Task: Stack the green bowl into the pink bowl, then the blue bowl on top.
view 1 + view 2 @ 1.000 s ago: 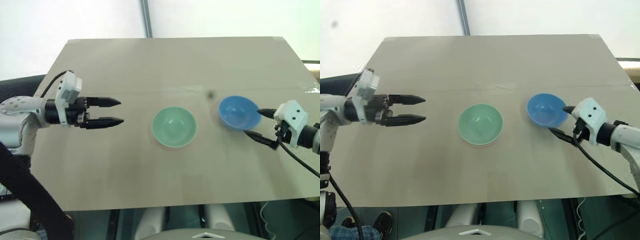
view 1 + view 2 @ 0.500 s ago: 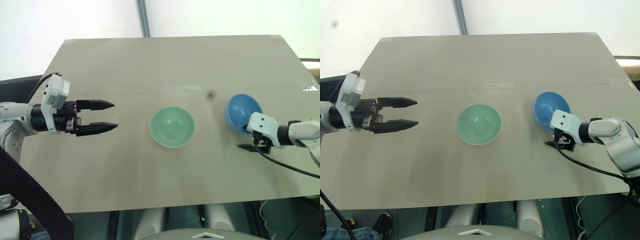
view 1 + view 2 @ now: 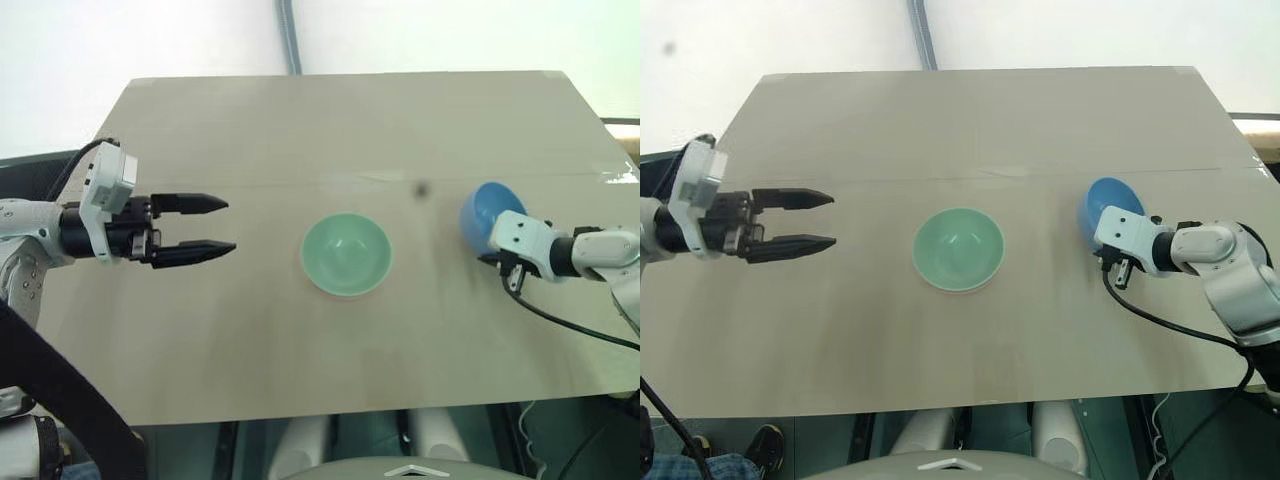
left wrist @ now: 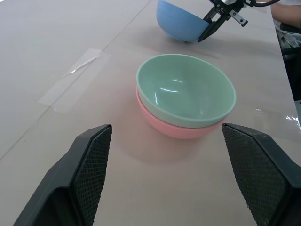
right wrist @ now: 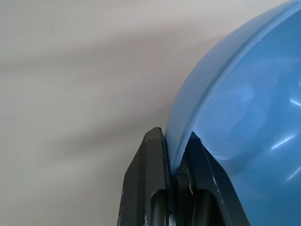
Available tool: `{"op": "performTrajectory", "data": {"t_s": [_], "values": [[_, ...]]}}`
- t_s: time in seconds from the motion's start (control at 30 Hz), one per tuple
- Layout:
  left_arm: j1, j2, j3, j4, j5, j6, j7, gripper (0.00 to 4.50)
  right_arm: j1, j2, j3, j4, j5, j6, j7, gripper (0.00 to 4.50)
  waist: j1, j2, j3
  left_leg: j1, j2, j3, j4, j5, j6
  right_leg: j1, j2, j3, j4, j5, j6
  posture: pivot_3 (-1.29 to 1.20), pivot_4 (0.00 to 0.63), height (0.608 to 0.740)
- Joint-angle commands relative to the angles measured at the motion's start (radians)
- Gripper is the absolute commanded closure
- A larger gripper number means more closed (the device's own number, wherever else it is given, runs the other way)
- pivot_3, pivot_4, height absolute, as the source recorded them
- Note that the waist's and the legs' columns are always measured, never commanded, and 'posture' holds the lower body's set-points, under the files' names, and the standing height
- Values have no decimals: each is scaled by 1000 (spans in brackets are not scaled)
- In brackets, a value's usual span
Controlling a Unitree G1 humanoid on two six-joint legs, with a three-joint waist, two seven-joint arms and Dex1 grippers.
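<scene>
As the right gripper (image 5: 171, 176) pinched only the blue bowl's (image 3: 486, 212) thin rim, slipping threatened.
The left gripper (image 3: 215, 224) hung open; a swinging bowl could miss the green bowl (image 4: 186, 89).

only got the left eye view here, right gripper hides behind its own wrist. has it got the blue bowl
Observer: Yes, the right gripper is shut on the blue bowl, one finger inside the rim, one outside.
Operator: is green in pink yet
Observer: Yes, the green bowl is nested in the pink bowl.
Operator: left gripper in the way?
Observer: No, the left gripper is open, short of the stack.
</scene>
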Motion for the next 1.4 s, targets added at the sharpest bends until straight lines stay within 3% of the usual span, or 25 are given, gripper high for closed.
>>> {"op": "performTrajectory", "data": {"t_s": [0.03,0.4,0.67,0.97,1.2,1.3,1.4], "values": [[-33,7,-14,23,18,-33,-8,546,-88,19,-2,-116,11,36,21,4445,-5,1,1,0,0,1,0,0,0,-1,0,0,0,0,0,0,150,740],[-114,-4,-83,83,46,-57,-33,546,-354,155,130,-300,23,146,53,4445,-1,3,2,-8,0,0,0,0,0,-8,0,0,0,0,0,0,150,740],[-195,-22,-137,144,79,-80,-63,546,-394,177,292,-372,-59,25,115,4445,-8,3,2,-18,-2,-1,2,0,-1,-18,-1,-3,2,0,0,0,150,740],[-222,-42,-158,167,98,-94,-73,546,-381,189,305,-418,-63,-33,174,4445,-10,3,2,-18,-2,-1,2,0,-1,-18,-2,-4,3,0,0,0,150,740],[-242,-49,-167,182,109,-103,-77,546,-392,226,305,-397,-90,-25,162,1778,-11,3,2,-18,-2,-1,3,0,-1,-18,-2,-4,3,0,0,0,150,740],[-244,-48,-169,182,113,-105,-80,546,-395,232,284,-387,-85,-4,166,1778,-15,3,2,-18,-2,-1,3,0,-1,-18,-2,-4,3,0,0,0,150,740],[-241,-45,-164,176,110,-103,-79,546,-394,249,181,-364,1,73,164,1778,-17,3,2,-18,-2,-1,3,0,-1,-18,-2,-4,3,0,0,0,150,740]]}}
